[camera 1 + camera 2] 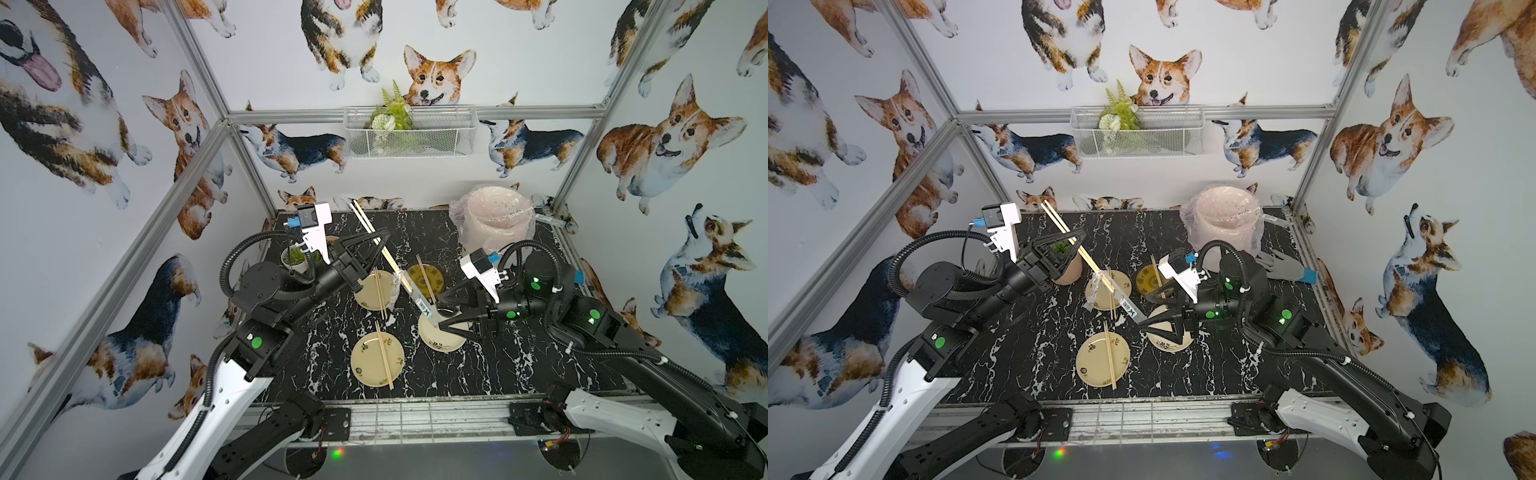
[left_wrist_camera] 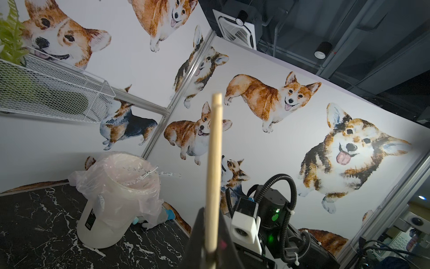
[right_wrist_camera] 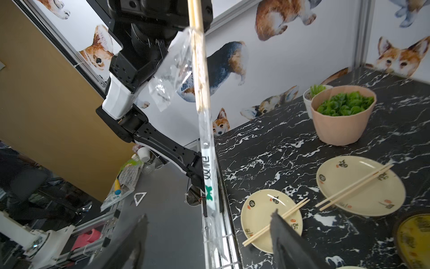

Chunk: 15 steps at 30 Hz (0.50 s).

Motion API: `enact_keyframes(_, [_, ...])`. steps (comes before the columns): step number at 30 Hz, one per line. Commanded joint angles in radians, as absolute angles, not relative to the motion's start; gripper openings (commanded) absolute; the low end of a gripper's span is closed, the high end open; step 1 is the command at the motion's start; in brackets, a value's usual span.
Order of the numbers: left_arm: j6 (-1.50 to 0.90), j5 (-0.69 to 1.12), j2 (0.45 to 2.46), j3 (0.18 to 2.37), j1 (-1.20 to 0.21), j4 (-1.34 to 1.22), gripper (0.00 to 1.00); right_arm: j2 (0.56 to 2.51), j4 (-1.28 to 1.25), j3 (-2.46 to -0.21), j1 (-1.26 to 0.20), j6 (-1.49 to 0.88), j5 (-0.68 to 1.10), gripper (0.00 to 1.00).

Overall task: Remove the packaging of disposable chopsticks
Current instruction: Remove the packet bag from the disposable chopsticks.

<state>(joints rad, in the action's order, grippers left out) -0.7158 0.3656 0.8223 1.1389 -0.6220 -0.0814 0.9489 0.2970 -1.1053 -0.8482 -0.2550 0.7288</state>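
While left gripper [image 1: 384,237] is clamping raised chopsticks [image 1: 365,220], right gripper [image 1: 441,312] is standing open either side of sleeve [image 1: 422,303], which is hanging half off their lower end.
Risk: unheld sleeve sliding off, dropping onto plate [image 1: 436,345] below.
Count: four chopstick pairs, four plates, one sleeve on sticks.

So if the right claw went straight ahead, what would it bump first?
Probably the sleeve: its end hangs between the open jaws of the right gripper, right in its path. Depth is hard to judge.
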Motion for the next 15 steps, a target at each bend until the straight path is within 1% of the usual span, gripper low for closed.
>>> enact_keyframes(1, [-0.736,0.399,0.831,1.146,-0.62,-0.091,0.0,0.985,0.347,-1.166,-0.848,-0.151,0.674,0.78])
enact_keyframes(3, [-0.744,0.41,0.84,1.146,-0.621,-0.095,0.0,1.033,0.369,-1.212,-0.85,-0.144,0.68,0.73])
enact_keyframes(5, [-0.747,0.413,0.845,1.144,-0.621,-0.095,0.0,1.068,0.376,-1.244,-0.863,-0.138,0.679,0.66])
enact_keyframes(8, [-0.747,0.413,0.847,1.142,-0.621,-0.094,0.0,1.094,0.367,-1.264,-0.892,-0.12,0.667,0.59])
enact_keyframes(9, [-0.746,0.413,0.846,1.141,-0.621,-0.093,0.0,1.102,0.366,-1.268,-0.9,-0.116,0.663,0.55])
enact_keyframes(11, [-0.746,0.416,0.847,1.142,-0.621,-0.092,0.0,1.114,0.376,-1.281,-0.909,-0.108,0.668,0.41])
enact_keyframes(12, [-0.747,0.417,0.846,1.141,-0.621,-0.09,0.0,1.114,0.38,-1.284,-0.91,-0.107,0.671,0.37])
enact_keyframes(14, [-0.744,0.419,0.846,1.141,-0.621,-0.084,0.0,1.114,0.382,-1.286,-0.913,-0.11,0.672,0.35])
enact_keyframes(15, [-0.742,0.419,0.845,1.14,-0.621,-0.083,0.0,1.142,0.384,-1.285,-0.914,-0.109,0.67,0.32])
